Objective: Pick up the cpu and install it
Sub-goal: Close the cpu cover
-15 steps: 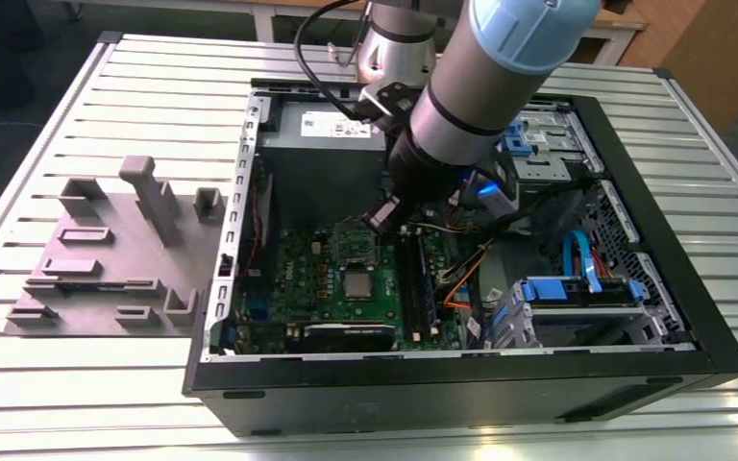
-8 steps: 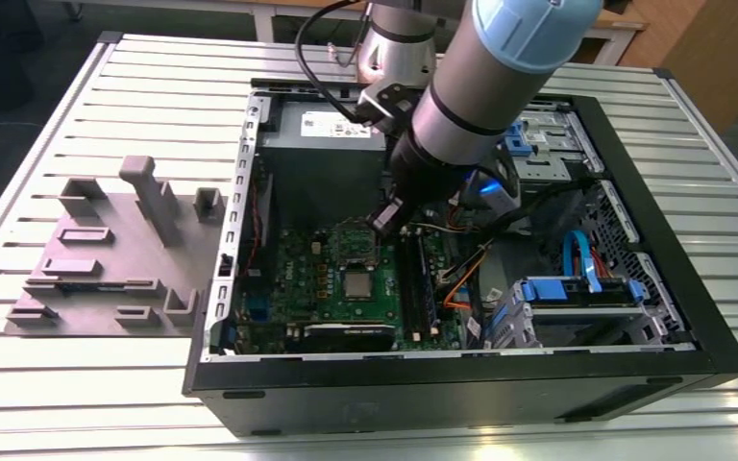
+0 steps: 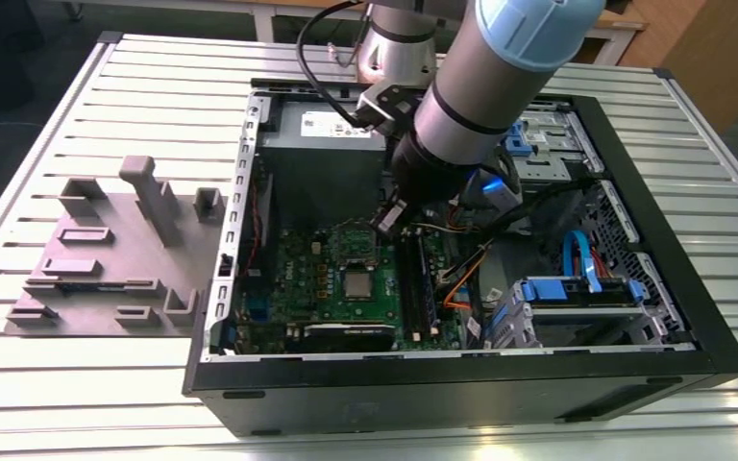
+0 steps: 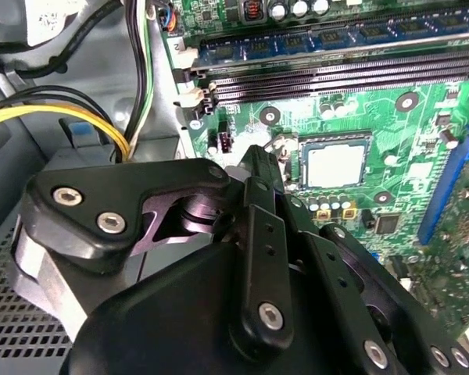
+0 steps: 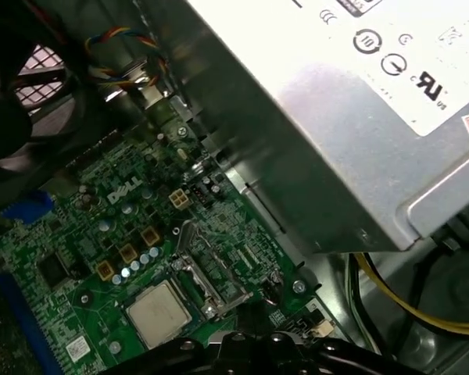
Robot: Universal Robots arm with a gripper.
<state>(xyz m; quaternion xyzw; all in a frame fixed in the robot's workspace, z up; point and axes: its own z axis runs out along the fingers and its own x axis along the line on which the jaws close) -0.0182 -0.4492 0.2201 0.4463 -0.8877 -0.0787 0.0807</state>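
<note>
The cpu (image 3: 360, 282) lies flat in the square socket of the green board (image 3: 295, 261) inside the open computer case (image 3: 472, 382), which rests on a slatted table (image 3: 74, 384). Both wrist views show its silvery top (image 4: 335, 164) (image 5: 158, 312) framed by the socket. The gripper (image 3: 390, 219) hangs above the board, near the cpu but apart from it, below the grey power box (image 5: 336, 117). The gripper is shut.

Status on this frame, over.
Gripper above motherboard, clear of the cpu. The cpu lies flat in socket. Nothing covering it.
</note>
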